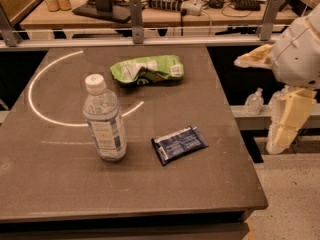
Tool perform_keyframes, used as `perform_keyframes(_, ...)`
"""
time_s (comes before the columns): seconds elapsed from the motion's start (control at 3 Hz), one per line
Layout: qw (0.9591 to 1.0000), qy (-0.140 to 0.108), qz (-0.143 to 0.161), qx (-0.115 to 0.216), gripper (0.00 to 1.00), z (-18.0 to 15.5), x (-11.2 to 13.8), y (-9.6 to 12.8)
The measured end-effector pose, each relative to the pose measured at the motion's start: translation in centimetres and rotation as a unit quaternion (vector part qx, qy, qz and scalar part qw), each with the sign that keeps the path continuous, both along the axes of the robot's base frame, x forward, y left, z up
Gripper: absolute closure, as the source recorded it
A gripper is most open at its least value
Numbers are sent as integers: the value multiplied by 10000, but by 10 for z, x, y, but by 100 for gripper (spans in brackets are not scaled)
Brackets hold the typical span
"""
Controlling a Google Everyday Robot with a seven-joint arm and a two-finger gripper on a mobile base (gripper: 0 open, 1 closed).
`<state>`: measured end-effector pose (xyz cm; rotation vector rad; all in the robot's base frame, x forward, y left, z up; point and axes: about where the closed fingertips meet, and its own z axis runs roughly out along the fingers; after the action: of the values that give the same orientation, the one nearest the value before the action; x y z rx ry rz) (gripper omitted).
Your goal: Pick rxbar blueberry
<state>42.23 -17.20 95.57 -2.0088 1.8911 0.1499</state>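
The dark brown table fills most of the view, with a thin bright arc curving across its far-left part.

The robot's pale arm sits beyond the table's right edge, by the far-right corner. Its cream-coloured gripper hangs downward below it, off the surface and well apart from everything on the table. The gripper stands fully open. It touches none of the three items on the table, and nothing can be seen in its hold.

A clear water bottle with a white cap stands upright left of the table's middle, closer to the near edge than the far one. A crumpled green snack bag lies flat near the middle of the far edge.

The rxbar blueberry, a dark navy wrapper with pale lettering, lies flat and slightly askew right of the bottle. It is near the bottle but not touching it, and sits between the table's middle and its right edge.
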Motion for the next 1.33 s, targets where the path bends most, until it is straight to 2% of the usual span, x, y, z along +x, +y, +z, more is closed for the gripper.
perform_keyframes(0.33, 9950, 242, 865, 446, 0, -19, -6, 31)
perform_keyframes(0.67, 9860, 433, 1375, 838, 0, -35, -5, 55)
perform_keyframes(1.0, 9794, 488, 1600, 1131, 0, -50, 4, 73)
perform_keyframes(1.33, 9729, 671, 1709, 1408, 0, -67, 11, 89)
